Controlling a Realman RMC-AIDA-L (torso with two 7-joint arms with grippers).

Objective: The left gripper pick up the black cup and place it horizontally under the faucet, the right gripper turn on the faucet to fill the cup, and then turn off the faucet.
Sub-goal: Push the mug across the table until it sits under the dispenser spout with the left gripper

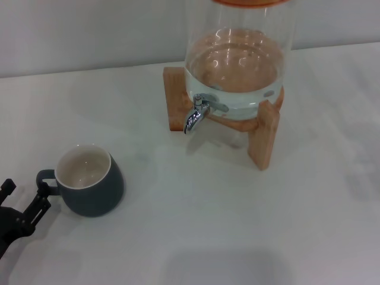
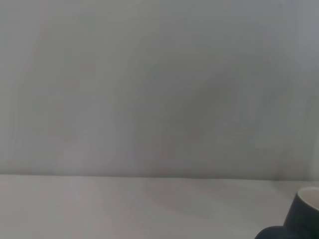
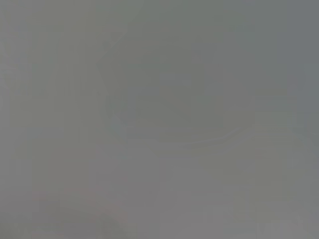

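Note:
The black cup stands upright on the white table at the front left, cream inside showing, its loop handle pointing left. My left gripper is at the left edge of the head view, open, with one fingertip close beside the cup's handle and nothing held. A sliver of the cup shows in the left wrist view. The chrome faucet projects from the glass water dispenser on its wooden stand, lever down, far to the cup's right. My right gripper is out of view.
The white table spreads in front of the dispenser, with a pale wall behind it. The right wrist view shows only a plain grey surface.

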